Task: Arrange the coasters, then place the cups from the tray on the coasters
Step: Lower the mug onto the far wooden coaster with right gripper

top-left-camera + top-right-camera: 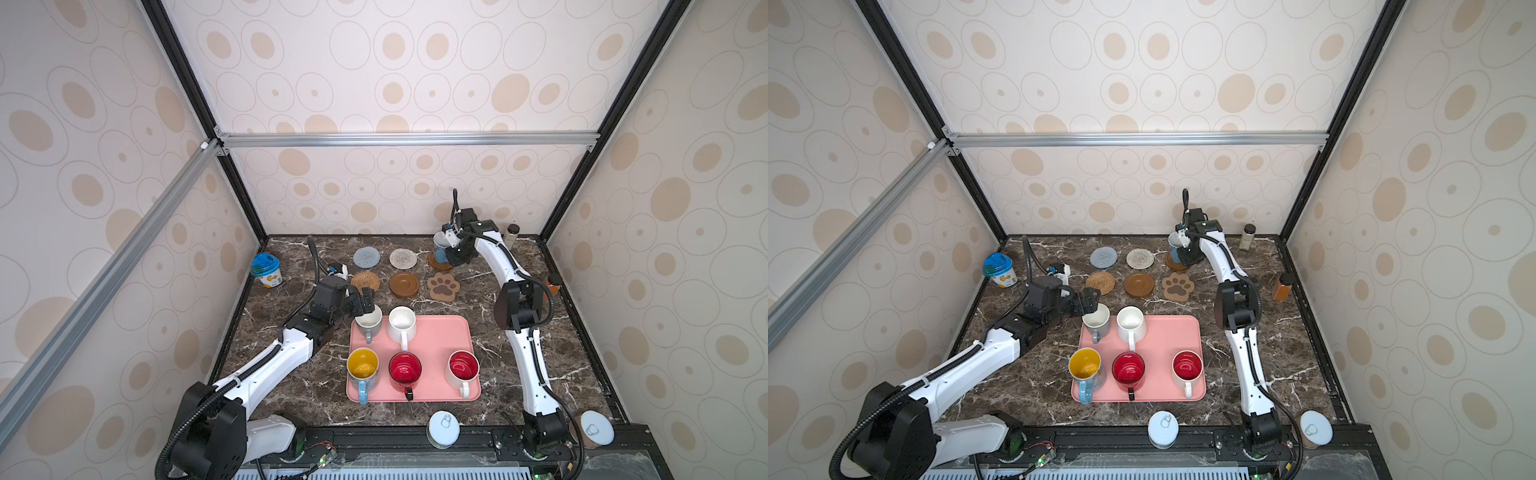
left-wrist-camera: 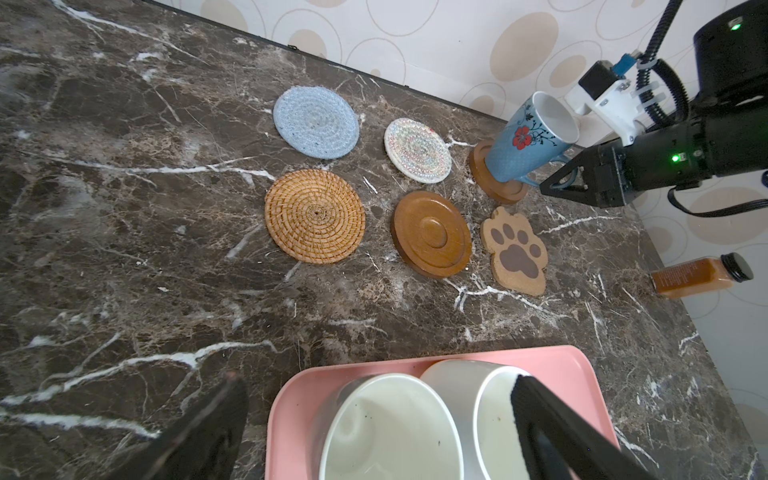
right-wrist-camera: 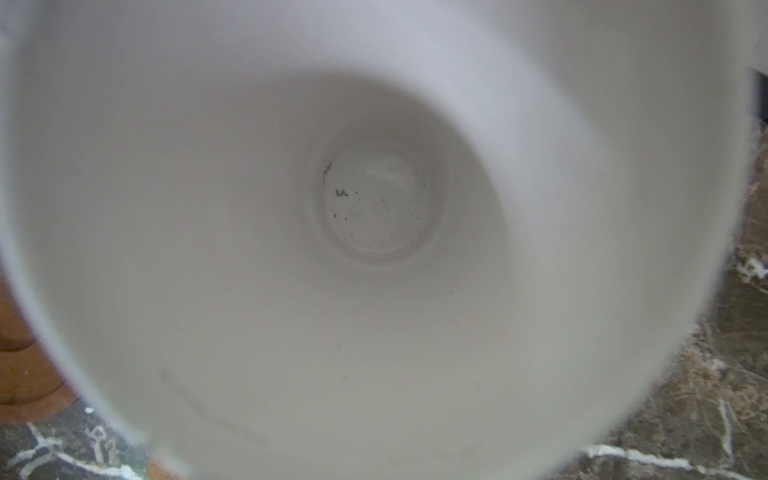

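We seat the tilted blue mug [image 2: 524, 143], handle pinched by the right gripper [image 2: 549, 188], on the 1 o'clock wooden coaster [image 2: 500, 190], release likely next; the spread left gripper [image 1: 365, 305] hovers above the grey mug [image 1: 370, 323] at the tray's [image 1: 440, 337] 11 o'clock.

Both arms, left arm [image 1: 270, 365] & right arm [image 1: 525, 365]: white shell links, black joint housings. Black ribbed cable hose [image 2: 661, 35] along each, white zip ties. Left pincer [image 1: 362, 308] matte black. Right pincer [image 2: 545, 188] black w/ triangular cutout. Green LEDs [image 2: 675, 158] on right wrist. White cam bracket [image 2: 615, 97], blue plug.
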You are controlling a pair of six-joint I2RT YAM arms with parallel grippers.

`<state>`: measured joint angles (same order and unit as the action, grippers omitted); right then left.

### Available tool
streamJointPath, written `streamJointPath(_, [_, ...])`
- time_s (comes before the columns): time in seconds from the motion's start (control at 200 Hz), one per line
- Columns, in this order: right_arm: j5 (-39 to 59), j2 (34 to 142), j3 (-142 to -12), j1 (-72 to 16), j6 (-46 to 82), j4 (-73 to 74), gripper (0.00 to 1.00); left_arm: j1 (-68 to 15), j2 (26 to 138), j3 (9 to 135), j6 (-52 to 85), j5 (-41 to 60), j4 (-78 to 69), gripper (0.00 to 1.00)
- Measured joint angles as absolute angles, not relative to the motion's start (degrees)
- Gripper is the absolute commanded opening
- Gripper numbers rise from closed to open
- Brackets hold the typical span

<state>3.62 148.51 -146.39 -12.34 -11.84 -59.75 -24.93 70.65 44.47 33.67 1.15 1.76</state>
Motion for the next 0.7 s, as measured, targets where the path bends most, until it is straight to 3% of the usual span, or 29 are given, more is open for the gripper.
streamJointPath(0.32, [3.70, 147.63, -144.66, -11.73, -11.88, -58.92, 0.17, -24.93, 70.65, 44.47, 33.87, 1.15, 1.76, 1.00])
streamJointPath(0.7, [3.84, 147.55, -144.20, -11.18, -12.08, -58.92, 0.29, -24.93, 70.63, 44.45, 34.54, 1.17, 1.76, 1.00])
